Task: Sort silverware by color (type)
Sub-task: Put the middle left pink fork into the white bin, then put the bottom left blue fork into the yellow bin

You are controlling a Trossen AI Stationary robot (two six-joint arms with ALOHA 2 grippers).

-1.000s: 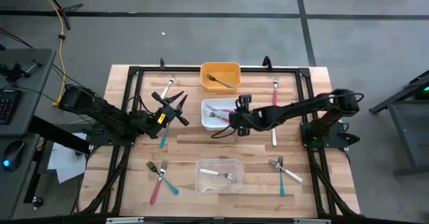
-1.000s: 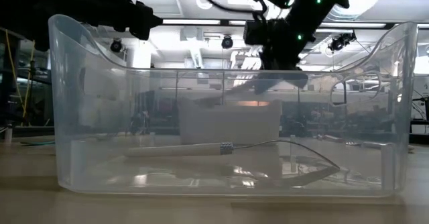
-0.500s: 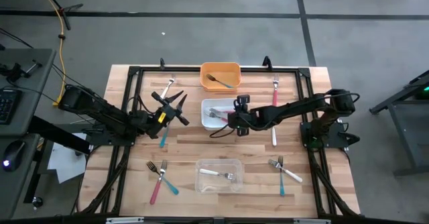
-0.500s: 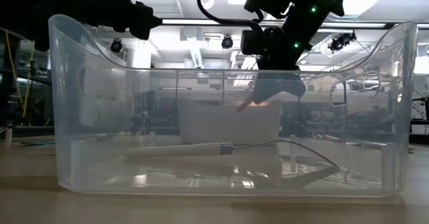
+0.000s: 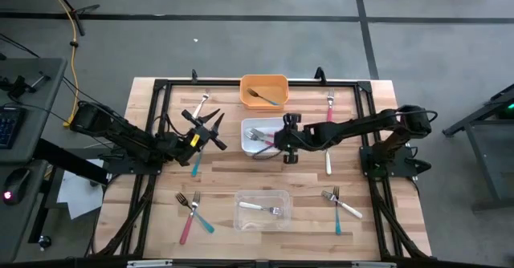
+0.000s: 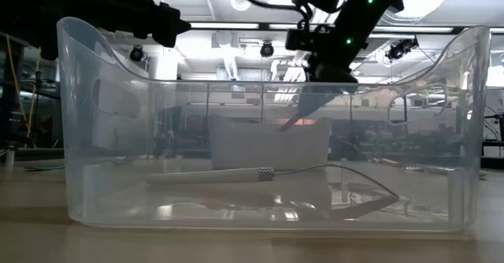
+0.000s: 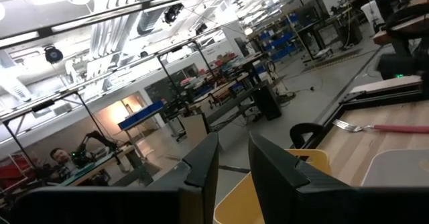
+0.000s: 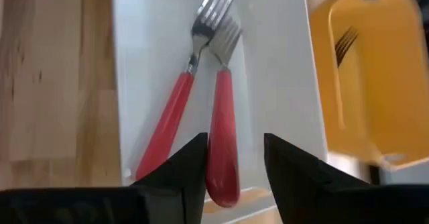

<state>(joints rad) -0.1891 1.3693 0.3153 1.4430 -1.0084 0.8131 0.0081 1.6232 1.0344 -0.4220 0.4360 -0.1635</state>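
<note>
right wrist view: right arm's fingers (image 8: 233, 174) spread over white bin (image 8: 281, 83) w/ two red forks (image 8: 221, 137); left arm's fingers (image 5: 215, 130) apart.

The high view looks straight down from well above, taking in the whole table (image 5: 161, 160) and the floor around it. The low view sits at table-top height, pressed close against the clear bin (image 6: 268, 208) near the table's front edge, and faces level through it toward the white bin (image 6: 268, 141) and the room. The left wrist view tilts up, facing across the orange bin (image 7: 268, 190) into the room. The right wrist view looks closely down into the white bin (image 8: 275, 83), with the orange bin (image 8: 369, 83) beside it. Every view shares these middle bins.
</note>
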